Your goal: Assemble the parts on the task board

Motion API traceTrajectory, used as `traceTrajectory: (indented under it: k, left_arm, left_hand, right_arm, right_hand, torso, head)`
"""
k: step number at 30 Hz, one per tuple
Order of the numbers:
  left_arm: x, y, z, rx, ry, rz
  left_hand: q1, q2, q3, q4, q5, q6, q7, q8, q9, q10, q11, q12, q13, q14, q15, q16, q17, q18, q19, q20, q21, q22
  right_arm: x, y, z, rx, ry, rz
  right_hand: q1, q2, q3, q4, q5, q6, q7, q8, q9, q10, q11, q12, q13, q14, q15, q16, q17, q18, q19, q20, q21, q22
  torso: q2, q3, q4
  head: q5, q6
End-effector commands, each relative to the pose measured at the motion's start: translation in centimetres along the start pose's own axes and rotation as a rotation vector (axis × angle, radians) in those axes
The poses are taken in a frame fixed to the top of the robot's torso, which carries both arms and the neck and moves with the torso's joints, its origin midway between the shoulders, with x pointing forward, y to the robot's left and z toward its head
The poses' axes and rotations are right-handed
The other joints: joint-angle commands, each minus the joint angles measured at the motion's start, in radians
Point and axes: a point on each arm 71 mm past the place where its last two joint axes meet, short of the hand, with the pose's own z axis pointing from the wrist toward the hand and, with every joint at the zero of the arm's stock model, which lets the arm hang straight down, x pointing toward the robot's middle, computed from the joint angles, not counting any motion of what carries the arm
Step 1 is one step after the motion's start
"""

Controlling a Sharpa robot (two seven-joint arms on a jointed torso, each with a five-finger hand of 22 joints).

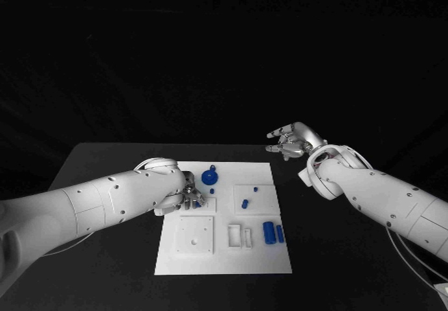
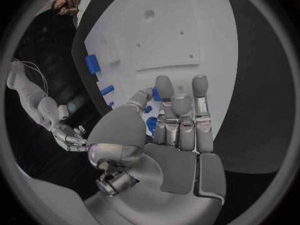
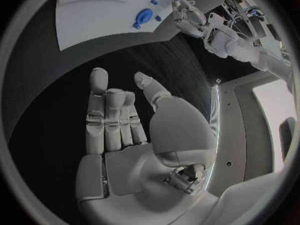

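At the middle left of the head view the left hand [image 1: 187,197] hangs low over the left edge of the board [image 1: 224,259], fingers curled down near a small blue part [image 1: 199,204], probably to pick or seat it; whether it grips the part I cannot tell, since the fingers hide the contact. Right of it stand a blue gear [image 1: 211,175], a peg [image 1: 245,203] and two cylinders [image 1: 274,232], unassembled. At the upper right the right hand [image 1: 293,140] waits released over bare table, off the board.

Blue parts [image 1: 272,232] on white task board [image 1: 224,259]
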Motion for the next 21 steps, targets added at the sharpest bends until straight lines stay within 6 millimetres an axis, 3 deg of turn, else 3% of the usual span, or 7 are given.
traceTrajectory:
  k: [1, 4, 8, 13, 16, 19, 21]
  left_arm:
    - [0.44, -0.21, 0.13, 0.007, 0.012, 0.011]
    - [0.44, -0.23, 0.15, 0.009, 0.008, 0.008]
    - [0.42, -0.20, 0.16, 0.010, 0.004, 0.003]
    - [0.42, -0.13, 0.17, 0.013, 0.005, 0.001]
    - [0.38, -0.05, 0.18, 0.014, 0.004, -0.001]
    - [0.27, 0.10, 0.21, 0.012, -0.006, -0.007]
    - [0.19, 0.21, 0.23, 0.010, -0.013, -0.011]
  left_hand:
    - [0.010, 0.000, 0.162, -0.153, -0.005, 0.031, -0.027, 0.002, -0.013, 0.017, -0.006, -0.007, 0.002, 0.002, 0.000, -0.004, -0.002, 0.010, 0.007, 0.001, -0.008, 0.018]
    - [0.010, -0.010, 0.151, -0.142, -0.018, 0.032, -0.028, 0.003, -0.034, 0.017, -0.007, -0.008, 0.003, 0.001, 0.000, -0.007, -0.004, 0.009, 0.009, 0.001, -0.012, 0.018]
    - [0.011, -0.044, 0.095, -0.087, -0.105, 0.015, -0.029, 0.002, -0.139, 0.015, -0.008, -0.008, 0.003, 0.002, 0.001, -0.008, -0.006, 0.002, 0.015, 0.002, -0.027, 0.014]
    - [0.000, -0.102, 0.025, -0.019, -0.202, 0.028, -0.036, 0.002, -0.184, 0.011, -0.010, -0.007, 0.004, -0.001, 0.000, -0.012, -0.008, -0.005, 0.018, 0.000, -0.041, 0.012]
    - [0.032, -0.152, 0.005, 0.066, -0.228, 0.037, -0.035, 0.004, -0.213, 0.008, -0.010, -0.004, 0.005, -0.002, -0.001, -0.012, -0.009, -0.009, 0.023, -0.003, -0.050, 0.014]
    - [0.067, -0.177, 0.001, 0.135, -0.230, 0.040, -0.034, 0.006, -0.222, 0.007, -0.010, -0.001, 0.005, -0.002, -0.002, -0.011, -0.009, -0.012, 0.028, -0.005, -0.059, 0.017]
    - [0.065, -0.184, -0.004, 0.151, -0.253, 0.042, -0.033, 0.007, -0.222, 0.007, -0.010, -0.001, 0.005, -0.002, -0.002, -0.011, -0.009, -0.012, 0.029, -0.005, -0.061, 0.017]
  right_arm:
    - [0.12, 0.12, 0.02, -0.004, 0.013, 0.002]
    - [0.13, 0.11, 0.02, -0.004, 0.013, 0.002]
    - [0.13, 0.08, 0.03, -0.003, 0.013, 0.003]
    - [0.13, 0.00, 0.04, -0.001, 0.014, 0.002]
    - [0.13, -0.05, 0.04, 0.001, 0.015, 0.002]
    - [0.14, -0.08, 0.04, 0.002, 0.016, 0.002]
    - [0.15, -0.08, 0.05, 0.002, 0.016, 0.002]
  right_hand:
    - [0.000, -0.011, 0.006, 0.001, 0.005, 0.003, 0.001, 0.004, 0.000, 0.000, -0.004, -0.003, -0.001, 0.002, -0.002, -0.003, 0.000, 0.021, 0.033, -0.001, 0.000, 0.000]
    - [0.000, -0.011, 0.004, 0.003, 0.005, 0.002, 0.001, 0.004, 0.000, -0.001, -0.004, -0.004, -0.002, 0.002, -0.002, -0.004, -0.001, 0.021, 0.033, -0.001, 0.000, -0.001]
    - [0.000, -0.011, 0.003, 0.003, 0.005, 0.002, 0.001, 0.004, 0.000, -0.002, -0.004, -0.004, -0.002, 0.001, -0.002, -0.005, -0.001, 0.021, 0.033, -0.001, 0.000, -0.002]
    - [0.000, -0.011, 0.000, 0.005, 0.006, -0.001, 0.001, 0.004, 0.000, 0.000, -0.004, -0.003, -0.002, 0.003, -0.002, -0.002, 0.001, 0.021, 0.034, 0.000, 0.000, -0.002]
    - [0.001, -0.015, -0.008, 0.005, 0.009, -0.004, 0.001, 0.004, 0.000, 0.000, -0.003, -0.002, -0.002, 0.003, -0.001, -0.001, 0.002, 0.021, 0.034, 0.000, 0.001, -0.003]
    - [0.002, -0.016, -0.012, 0.005, 0.011, -0.005, 0.001, 0.004, 0.000, -0.001, -0.003, -0.004, -0.003, 0.003, -0.001, -0.001, 0.002, 0.021, 0.033, 0.000, 0.001, -0.003]
    - [0.004, -0.015, -0.013, 0.005, 0.011, -0.006, 0.001, 0.004, 0.000, -0.001, -0.003, -0.004, -0.003, 0.002, -0.001, -0.002, 0.002, 0.021, 0.033, 0.000, 0.001, -0.003]
  torso:
    - [0.000, -0.0001, 0.0008]
    - [0.000, -0.0002, 0.0008]
    - [0.000, -0.0004, 0.0007]
    - [0.000, -0.0006, 0.0004]
    - [0.000, -0.0007, 0.0007]
    - [0.000, -0.0006, 0.0009]
    - [0.000, -0.0006, 0.0010]
  head:
    - [-0.002, -0.001]
    - [-0.003, -0.001]
    - [-0.004, 0.000]
    - [-0.005, -0.001]
    - [-0.005, -0.001]
    - [-0.005, -0.001]
    - [-0.005, -0.001]
